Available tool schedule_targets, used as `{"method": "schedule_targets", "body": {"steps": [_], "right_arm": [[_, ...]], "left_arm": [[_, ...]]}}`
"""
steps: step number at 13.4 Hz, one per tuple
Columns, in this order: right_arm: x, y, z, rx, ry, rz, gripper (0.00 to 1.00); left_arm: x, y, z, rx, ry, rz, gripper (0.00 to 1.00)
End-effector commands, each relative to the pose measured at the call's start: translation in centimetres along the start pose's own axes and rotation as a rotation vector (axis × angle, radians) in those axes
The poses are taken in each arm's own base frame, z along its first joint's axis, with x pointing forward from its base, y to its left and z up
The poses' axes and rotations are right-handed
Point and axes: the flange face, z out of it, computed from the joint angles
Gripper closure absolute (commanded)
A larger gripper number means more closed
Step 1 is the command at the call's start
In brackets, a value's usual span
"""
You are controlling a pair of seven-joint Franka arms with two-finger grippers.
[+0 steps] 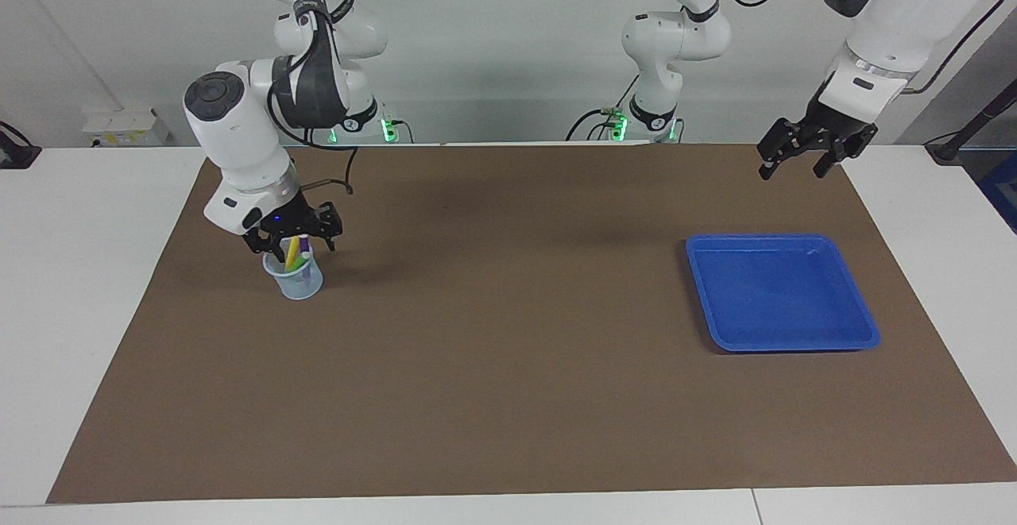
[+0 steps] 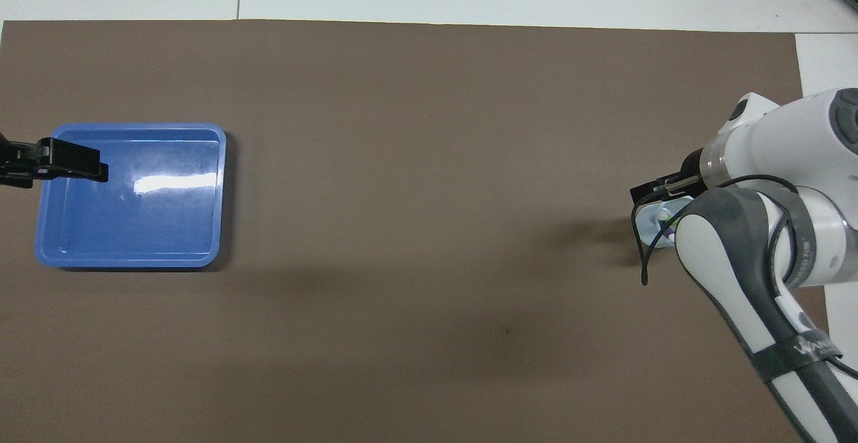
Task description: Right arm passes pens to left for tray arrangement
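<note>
Yellow (image 1: 291, 252), purple (image 1: 305, 256) and green (image 1: 298, 265) pens stand in a pale-blue translucent cup (image 1: 299, 280) toward the right arm's end of the mat. My right gripper (image 1: 303, 248) is low over the cup, open, with its fingers on either side of the pen tops. In the overhead view my right gripper (image 2: 660, 192) and arm hide part of the cup (image 2: 647, 224). The blue tray (image 1: 783, 295) lies empty toward the left arm's end. My left gripper (image 1: 794, 161) hangs open in the air, seen over the tray's (image 2: 134, 228) edge in the overhead view (image 2: 70, 165).
A brown mat (image 1: 508, 350) covers the table between the cup and the tray. White table surface (image 1: 87, 271) borders the mat. The arms' bases (image 1: 651, 116) stand at the mat's edge nearest the robots.
</note>
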Motion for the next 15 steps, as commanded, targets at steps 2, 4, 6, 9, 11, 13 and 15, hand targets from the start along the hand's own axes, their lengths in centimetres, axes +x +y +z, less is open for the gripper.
{"method": "schedule_targets", "body": {"steps": [2, 4, 6, 9, 11, 13, 15], "right_arm": [[-0.7, 0.6, 2.8, 0.0, -0.008, -0.019, 0.39], [-1.0, 1.6, 2.9, 0.001, -0.016, -0.022, 0.39], [-1.2, 1.8, 3.1, 0.001, -0.021, -0.02, 0.39], [-1.5, 2.0, 3.7, 0.004, -0.029, -0.008, 0.39], [-1.7, 1.9, 4.1, 0.005, -0.032, -0.002, 0.43], [-2.1, 1.8, 4.5, 0.007, -0.043, -0.004, 0.43], [-2.4, 2.0, 4.9, 0.01, -0.052, -0.005, 0.43]], "left_arm": [[-1.2, 0.6, 0.6, -0.025, 0.026, -0.045, 0.0], [-2.0, 0.7, 1.9, -0.047, 0.018, -0.066, 0.0], [-3.2, 0.7, 3.3, -0.08, 0.007, -0.105, 0.0], [-4.0, 1.7, 5.4, -0.089, 0.02, -0.132, 0.0], [-4.1, 1.8, 5.9, -0.1, 0.01, -0.183, 0.0], [-4.3, 2.0, 6.3, -0.135, -0.012, -0.199, 0.0], [-5.5, 2.6, 7.6, -0.138, -0.041, -0.242, 0.0]]}}
